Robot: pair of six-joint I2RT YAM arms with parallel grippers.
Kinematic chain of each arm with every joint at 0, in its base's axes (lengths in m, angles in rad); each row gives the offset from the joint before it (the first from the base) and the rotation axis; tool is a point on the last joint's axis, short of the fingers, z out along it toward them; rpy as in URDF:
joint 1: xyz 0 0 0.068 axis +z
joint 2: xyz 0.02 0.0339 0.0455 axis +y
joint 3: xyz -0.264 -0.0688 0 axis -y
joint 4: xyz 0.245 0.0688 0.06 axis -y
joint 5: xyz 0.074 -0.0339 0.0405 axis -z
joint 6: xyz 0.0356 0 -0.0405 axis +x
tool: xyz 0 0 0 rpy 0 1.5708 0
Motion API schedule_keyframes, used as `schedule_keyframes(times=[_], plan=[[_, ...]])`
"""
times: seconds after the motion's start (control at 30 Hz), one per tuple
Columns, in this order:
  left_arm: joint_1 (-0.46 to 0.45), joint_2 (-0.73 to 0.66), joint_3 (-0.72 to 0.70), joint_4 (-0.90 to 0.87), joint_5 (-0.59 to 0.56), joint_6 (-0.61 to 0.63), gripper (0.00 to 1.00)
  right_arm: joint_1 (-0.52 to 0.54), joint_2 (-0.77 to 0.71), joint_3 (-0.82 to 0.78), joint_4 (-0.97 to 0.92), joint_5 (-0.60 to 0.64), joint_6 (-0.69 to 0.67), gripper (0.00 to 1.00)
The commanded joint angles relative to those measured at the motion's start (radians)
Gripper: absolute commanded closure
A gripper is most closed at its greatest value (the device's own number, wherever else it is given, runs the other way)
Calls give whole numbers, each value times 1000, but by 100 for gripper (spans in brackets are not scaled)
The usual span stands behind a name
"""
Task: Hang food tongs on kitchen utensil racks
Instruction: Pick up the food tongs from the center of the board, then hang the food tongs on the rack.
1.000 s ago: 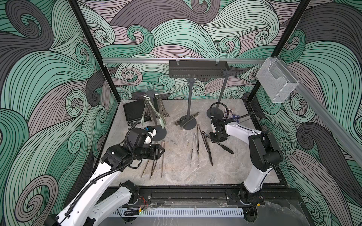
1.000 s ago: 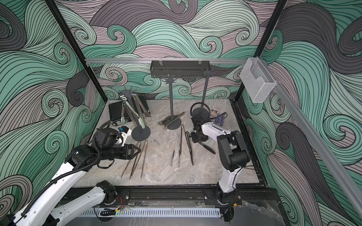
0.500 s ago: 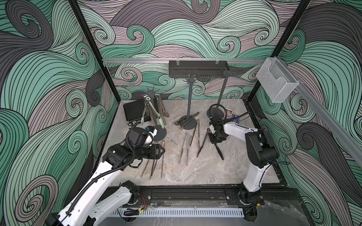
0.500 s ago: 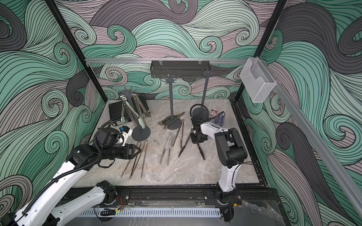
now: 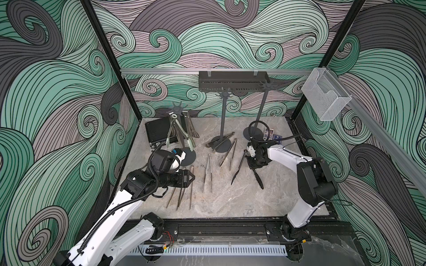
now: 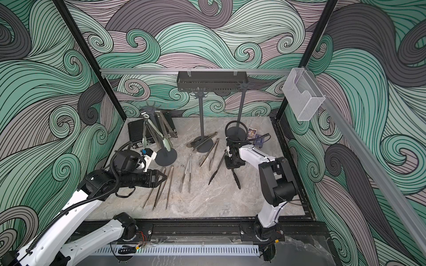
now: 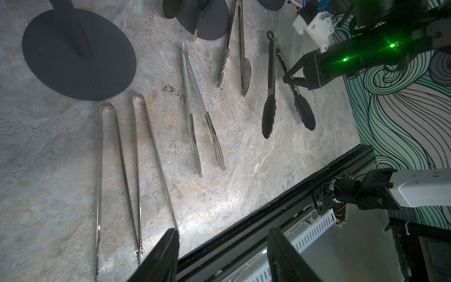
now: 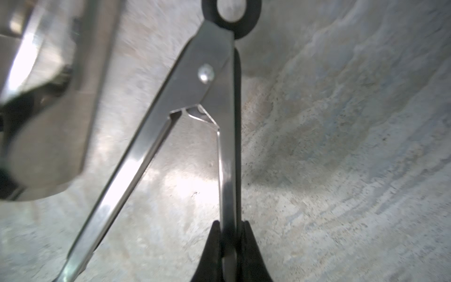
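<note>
The right arm stretches low toward centre frame in both top views. The right gripper [image 8: 228,244] has its jaws pinched on one steel arm of the black-tipped tongs [image 7: 268,117], which lie right of centre on the surface [image 5: 230,202]. The left gripper [image 7: 223,246] hovers lower left, jaws wide and empty. There are three racks: left rack [image 5: 178,109], middle rack [image 5: 222,119] and right rack [image 5: 262,108]. Six pairs lie flat, and at least two hang on the left rack.

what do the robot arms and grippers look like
Both have white shells and black joints: the left arm and the right arm. A ribbed black hose loops by the left wrist. The left gripper and right gripper are black with wedge-shaped fingers. Small green lights glow on the right wrist.
</note>
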Motion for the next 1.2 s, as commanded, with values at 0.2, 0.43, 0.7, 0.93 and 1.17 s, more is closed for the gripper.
schedule_keyframes(times=[0.2, 0.43, 0.7, 0.93, 1.17], plan=[[7, -26, -8, 42, 20, 18, 41, 78, -244, 170, 7, -116, -137, 100], [6, -27, -12, 64, 29, 15, 41, 85, -252, 339, 68, -204, -245, 100], [6, -35, -12, 67, 22, 4, 41, 83, -169, 545, 12, -235, -329, 100], [6, -32, -11, 64, 19, 3, 41, 74, -120, 669, -7, -200, -333, 100], [6, -35, -14, 64, 15, -1, 41, 32, -37, 800, -70, -189, -325, 100]])
